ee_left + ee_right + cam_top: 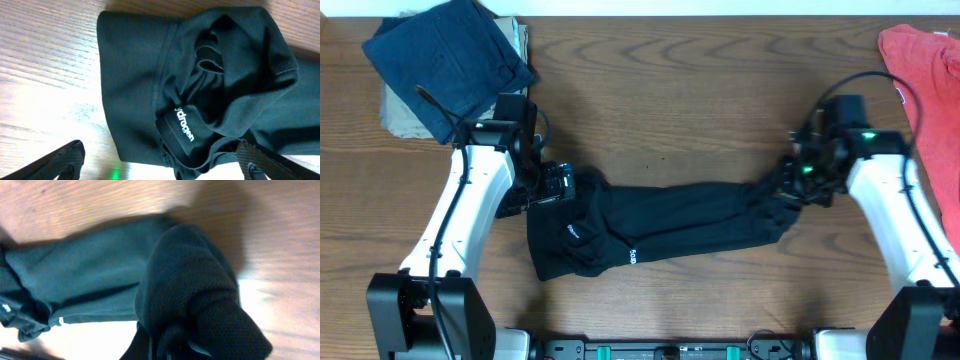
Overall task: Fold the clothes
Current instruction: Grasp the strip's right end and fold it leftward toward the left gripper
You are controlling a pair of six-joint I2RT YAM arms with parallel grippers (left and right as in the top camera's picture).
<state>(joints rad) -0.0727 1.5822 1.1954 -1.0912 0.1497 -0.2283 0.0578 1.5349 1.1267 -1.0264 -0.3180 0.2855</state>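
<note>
We see the left gripper (556, 186) with its jaws spread wide, poised over the left end of the black T-shirt (670, 225). The right gripper (788, 192) is pressed together, apparently pinching the bunched right end, though cloth hides its fingertips. The shirt lies stretched across the table (670, 80).

Three garments are lying on one wooden table (700, 90): one black T-shirt (650, 225), one navy blue folded garment (445, 55), one red garment (925, 60). One flat beige piece (395, 115) is sitting under the navy one. Two white arms are standing over the table, carrying one gripper each: left gripper (557, 185), right gripper (785, 190). Two spots of white print are showing on the black shirt.
</note>
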